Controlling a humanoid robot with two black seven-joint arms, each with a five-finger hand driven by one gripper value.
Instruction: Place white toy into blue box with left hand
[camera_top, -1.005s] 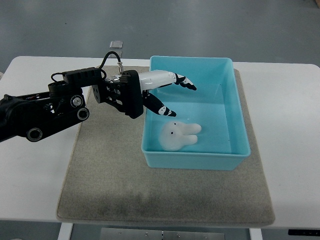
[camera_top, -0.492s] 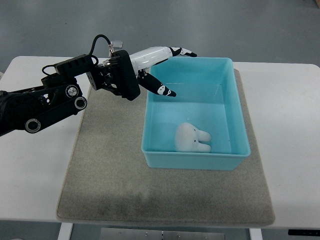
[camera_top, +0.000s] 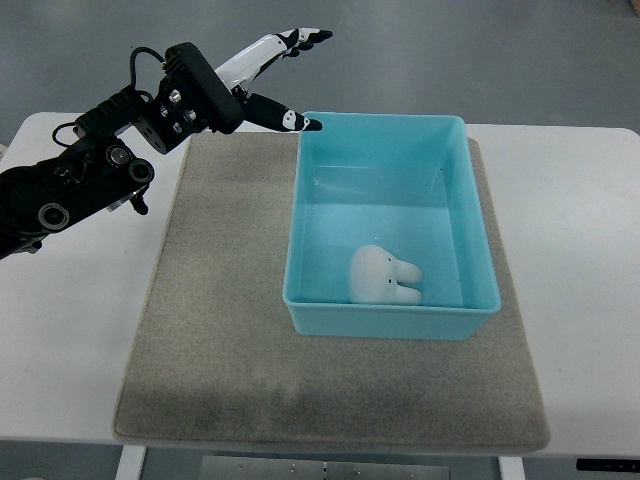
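In the top view, the small white plush toy with two stubby ears (camera_top: 385, 276) lies inside the open blue plastic box (camera_top: 470, 220), near its front wall, ears pointing right. The left hand (camera_top: 265, 75) hangs beyond the box's far-left corner, fingers (camera_top: 285, 40) spread, holding nothing. The box sits on a grey felt mat (camera_top: 210, 330) over a white table (camera_top: 590, 250); grey floor beyond.

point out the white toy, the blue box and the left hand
white toy (camera_top: 380, 276), top view, on its rounded body
blue box (camera_top: 382, 320), top view, on its near wall
left hand (camera_top: 262, 82), top view, between its spread fingers
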